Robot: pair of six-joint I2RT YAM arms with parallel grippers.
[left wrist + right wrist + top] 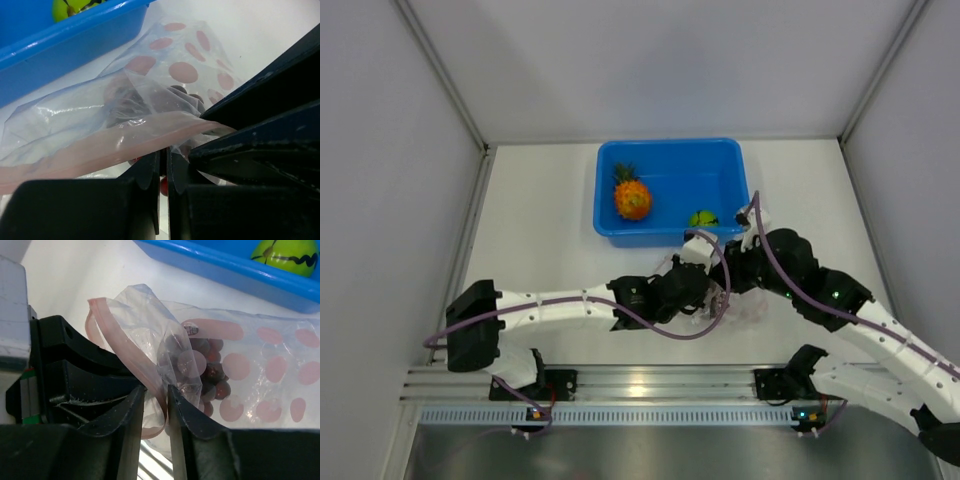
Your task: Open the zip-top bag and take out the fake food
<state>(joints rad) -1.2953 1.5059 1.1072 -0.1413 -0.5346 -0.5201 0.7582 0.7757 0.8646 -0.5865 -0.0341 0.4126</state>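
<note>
Zip-top bag (740, 305), clear with pink spots, lies on the white table (540, 230) right of centre, just before the near right corner of the blue tub (660, 238). A dark grape bunch (202, 370) sits inside it. The left gripper (161, 160) is clamped tight on the bag's pink edge. The right gripper (156, 392) stands narrowly parted, with the zip strip (120, 332) looping between its jaws. The pineapple (632, 198) and the green round fruit (702, 218) lie in the tub at the table's far edge.
</note>
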